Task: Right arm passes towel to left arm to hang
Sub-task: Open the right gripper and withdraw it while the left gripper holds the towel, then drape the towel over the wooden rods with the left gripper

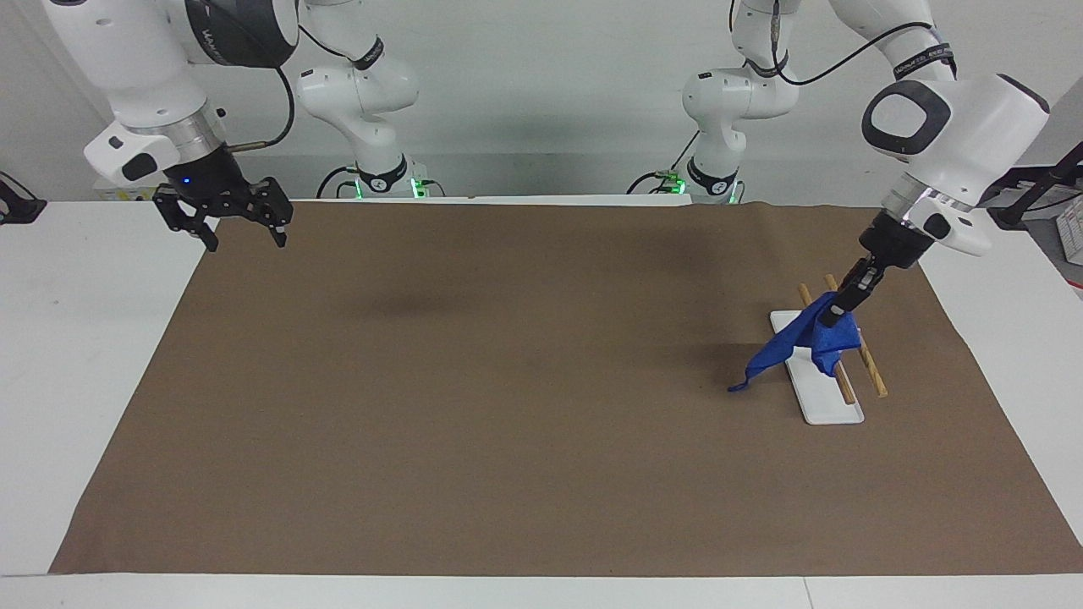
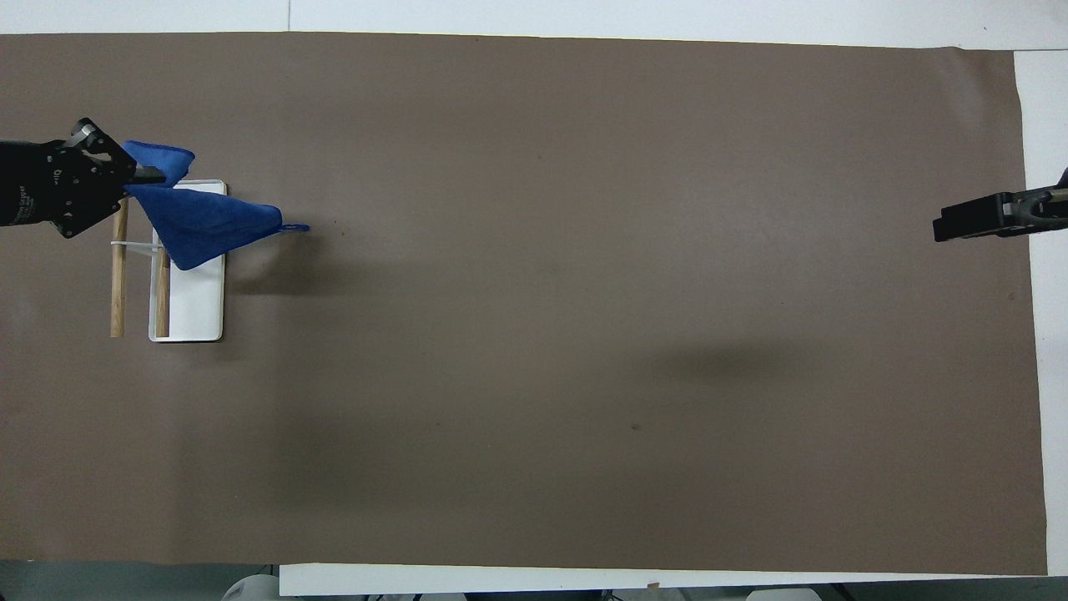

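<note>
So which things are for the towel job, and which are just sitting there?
For the job:
left gripper, gripping the towel
rack with wooden rails, under the towel
right gripper, open, waiting at its table end

Just there:
brown mat

Facing view: high, across the table (image 1: 51, 355), looking toward both arm bases, whole brown mat (image 1: 508, 406) framed; overhead view: above the robots' end, steeply down, half a turn round; shared: mat (image 2: 534, 334), white rack (image 1: 819, 385) (image 2: 196, 305).
</note>
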`<action>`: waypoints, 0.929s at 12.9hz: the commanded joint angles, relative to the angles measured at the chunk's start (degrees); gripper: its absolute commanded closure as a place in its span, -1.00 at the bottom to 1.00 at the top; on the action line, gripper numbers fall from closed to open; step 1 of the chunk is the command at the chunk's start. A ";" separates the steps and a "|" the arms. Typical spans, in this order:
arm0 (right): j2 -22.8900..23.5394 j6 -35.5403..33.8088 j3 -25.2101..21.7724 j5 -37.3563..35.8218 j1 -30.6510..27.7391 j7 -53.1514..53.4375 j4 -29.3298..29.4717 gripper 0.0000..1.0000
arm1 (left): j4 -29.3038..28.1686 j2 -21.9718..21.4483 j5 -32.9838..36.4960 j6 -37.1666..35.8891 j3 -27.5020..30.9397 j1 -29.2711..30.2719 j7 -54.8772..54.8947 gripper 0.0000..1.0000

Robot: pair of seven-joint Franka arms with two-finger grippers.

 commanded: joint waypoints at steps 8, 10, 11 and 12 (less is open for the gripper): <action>2.09 -8.37 1.28 -0.68 -5.22 -4.10 3.80 -0.98 | -2.54 -0.27 0.26 6.55 -0.23 4.48 6.40 1.00; 1.92 -8.37 1.37 -0.68 -5.22 -4.09 3.62 -0.98 | -0.96 0.35 0.44 6.11 -0.32 6.15 11.77 1.00; 1.83 -8.28 1.29 -0.68 -5.22 -4.09 3.62 -0.98 | 0.09 0.96 0.53 5.59 -0.32 6.15 14.14 1.00; 1.74 -8.37 1.28 -0.68 -5.22 -4.09 3.62 -0.98 | 1.50 1.49 0.88 4.36 -0.32 6.15 17.12 1.00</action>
